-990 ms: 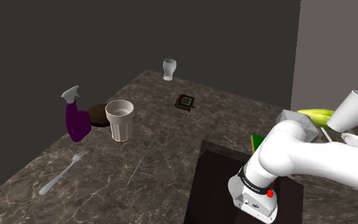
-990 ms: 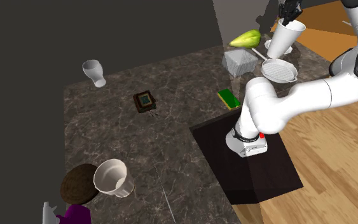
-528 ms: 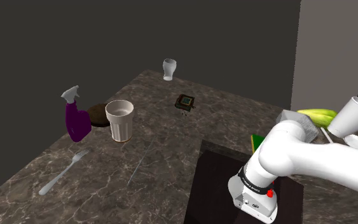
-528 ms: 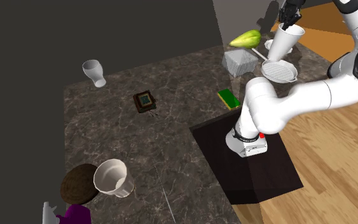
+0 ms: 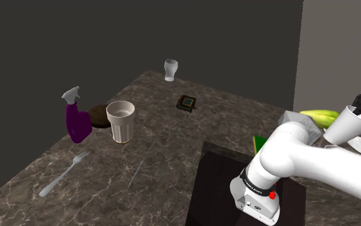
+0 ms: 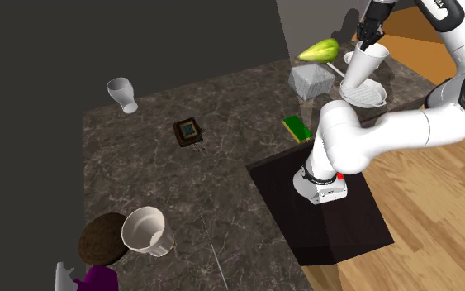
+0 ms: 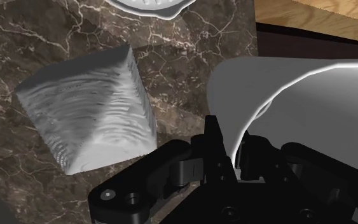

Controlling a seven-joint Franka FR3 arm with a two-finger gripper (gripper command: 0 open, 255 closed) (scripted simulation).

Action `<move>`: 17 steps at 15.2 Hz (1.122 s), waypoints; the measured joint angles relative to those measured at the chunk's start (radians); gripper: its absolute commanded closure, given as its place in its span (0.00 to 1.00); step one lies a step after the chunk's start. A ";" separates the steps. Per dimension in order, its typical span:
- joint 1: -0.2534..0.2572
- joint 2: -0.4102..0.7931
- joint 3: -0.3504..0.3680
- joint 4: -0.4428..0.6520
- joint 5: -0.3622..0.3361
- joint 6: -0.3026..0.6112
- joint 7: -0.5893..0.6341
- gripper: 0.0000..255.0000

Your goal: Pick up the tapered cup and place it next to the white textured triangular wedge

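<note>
Cup (image 6: 361, 68): held aloft, tilted, near the wedge (image 6: 310, 80).
Gripper (image 6: 370, 41): clenched on the cup's rim.
Wedge: set on the marbled counter (image 6: 139, 157).

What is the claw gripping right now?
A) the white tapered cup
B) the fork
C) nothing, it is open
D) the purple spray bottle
A: in the wrist view the claw clasps the rim of the white cup, one finger inside and one outside, with the textured wedge beside it.

Dim scene, flat light, faint soft shadows.
</note>
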State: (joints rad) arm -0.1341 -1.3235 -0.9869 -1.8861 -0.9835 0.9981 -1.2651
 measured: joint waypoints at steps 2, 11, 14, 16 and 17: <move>-0.009 -0.017 -0.011 -0.026 -0.011 0.013 0.004 1.00; -0.046 -0.088 -0.068 -0.129 -0.070 0.068 0.012 1.00; -0.058 -0.109 -0.090 -0.160 -0.091 0.086 0.014 1.00; -0.062 -0.122 -0.106 -0.176 -0.107 0.099 0.014 1.00; -0.066 -0.129 -0.114 -0.185 -0.115 0.105 0.014 1.00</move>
State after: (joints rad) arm -0.1998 -1.4521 -1.1009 -2.0708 -1.0982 1.1028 -1.2507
